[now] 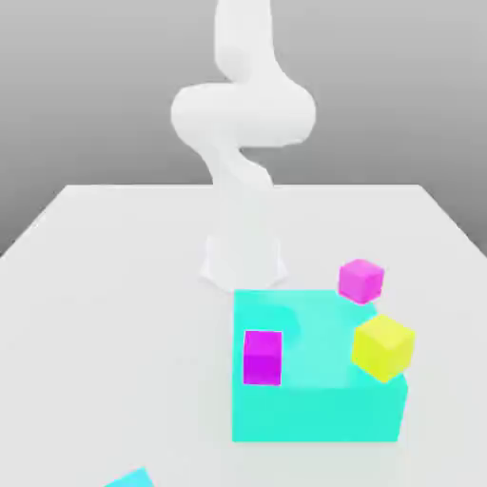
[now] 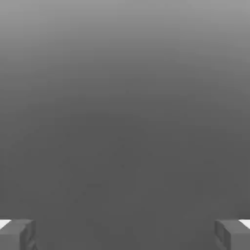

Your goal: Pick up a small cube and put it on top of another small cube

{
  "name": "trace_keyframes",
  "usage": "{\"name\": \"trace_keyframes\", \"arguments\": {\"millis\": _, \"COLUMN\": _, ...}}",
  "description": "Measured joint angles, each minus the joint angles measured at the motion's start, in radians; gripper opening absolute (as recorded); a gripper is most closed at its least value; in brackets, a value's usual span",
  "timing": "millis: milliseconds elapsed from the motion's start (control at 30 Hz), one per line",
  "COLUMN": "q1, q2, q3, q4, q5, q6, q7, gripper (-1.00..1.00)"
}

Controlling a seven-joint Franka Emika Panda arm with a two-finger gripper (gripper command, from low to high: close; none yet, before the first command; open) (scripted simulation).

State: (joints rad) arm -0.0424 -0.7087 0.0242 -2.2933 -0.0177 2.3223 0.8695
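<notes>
A small cyan cube (image 1: 128, 478) lies on the white table at the exterior view's lower left, cut off by the picture's edge. One small magenta cube (image 1: 263, 357) rests on the big cyan block (image 1: 319, 409) near its front edge. A yellow cube (image 1: 383, 347) sits tilted at that block's right side. Another magenta cube (image 1: 361, 281) is at the block's far right corner. In the hand view my gripper (image 2: 125, 237) is open, its grey fingertips (image 2: 17, 234) far apart, with nothing between them and plain grey beyond.
The white arm (image 1: 243, 143) rises from its base (image 1: 243, 262) just behind the big cyan block, folded up high. The white table (image 1: 105, 285) stretches wide to the exterior view's left and back.
</notes>
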Motion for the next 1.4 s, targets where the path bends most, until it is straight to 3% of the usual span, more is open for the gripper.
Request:
{"name": "trace_keyframes", "arguments": {"millis": 333, "q1": -0.143, "q2": 0.37, "q3": 0.073, "q4": 0.027, "q5": -0.086, "q6": 0.089, "q7": 0.291, "gripper": 0.0}}
{"name": "trace_keyframes", "arguments": {"millis": 633, "q1": -0.213, "q2": 0.695, "q3": 0.069, "q4": 0.051, "q5": -0.142, "q6": 0.169, "q7": 0.534, "gripper": 0.0}}
{"name": "trace_keyframes", "arguments": {"millis": 1000, "q1": -0.249, "q2": 1.075, "q3": 0.043, "q4": 0.076, "q5": -0.05, "q6": 0.28, "q7": 0.72, "gripper": 0.0}}
{"name": "trace_keyframes", "arguments": {"millis": 1133, "q1": -0.244, "q2": 1.22, "q3": 0.032, "q4": 0.102, "q5": -0.047, "q6": 0.38, "q7": 0.739, "gripper": 0.0}}
{"name": "trace_keyframes", "arguments": {"millis": 1167, "q1": -0.241, "q2": 1.248, "q3": 0.029, "q4": 0.108, "q5": -0.048, "q6": 0.401, "q7": 0.74, "gripper": -1.0}}
{"name": "trace_keyframes", "arguments": {"millis": 1400, "q1": -0.24, "q2": 1.25, "q3": 0.028, "q4": 0.109, "q5": -0.047, "q6": 0.405, "q7": 0.74, "gripper": -1.0}}
